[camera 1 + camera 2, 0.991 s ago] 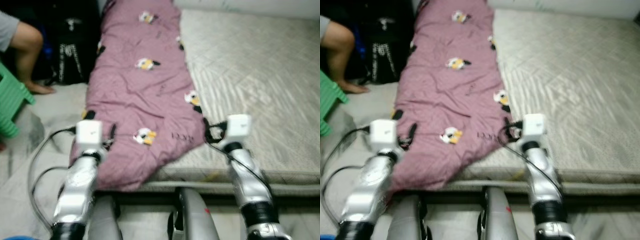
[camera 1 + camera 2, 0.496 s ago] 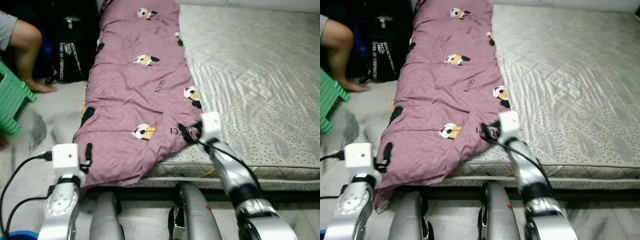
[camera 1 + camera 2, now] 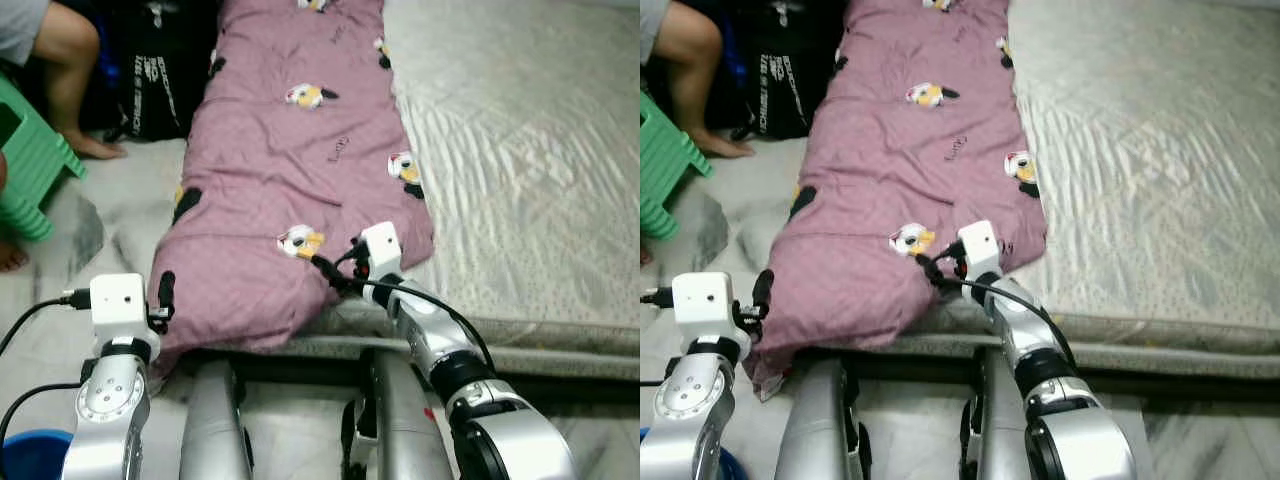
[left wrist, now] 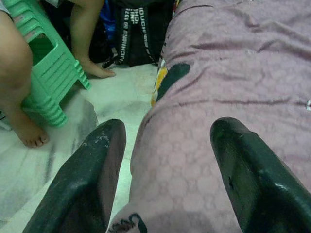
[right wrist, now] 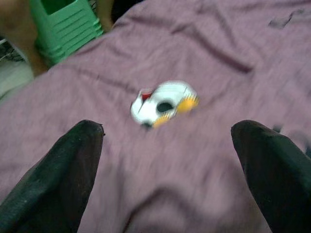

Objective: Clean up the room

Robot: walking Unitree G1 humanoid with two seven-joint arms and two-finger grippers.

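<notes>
Right now both hands are spread wide, holding nothing: left hand [image 4: 165, 179] at the purple quilt [image 3: 290, 170] corner, right hand [image 5: 165, 170] over it, blurred.

A pale quilted bed [image 3: 520, 150] carries a mauve quilt [image 3: 290, 180] along its left side. The quilt's near end droops over the bed's edge toward the floor [image 3: 60, 290].

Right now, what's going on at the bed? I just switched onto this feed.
The robot stands at the foot of the mattress, working on the purple quilt that lies along the mattress's left side and hangs over its near edge. The left gripper is open at the quilt's overhanging left corner, its fingers either side of the fabric edge. The right gripper is open just above the quilt near a cartoon print. Neither has closed on the quilt yet. A person sits beside a green stool.
</notes>
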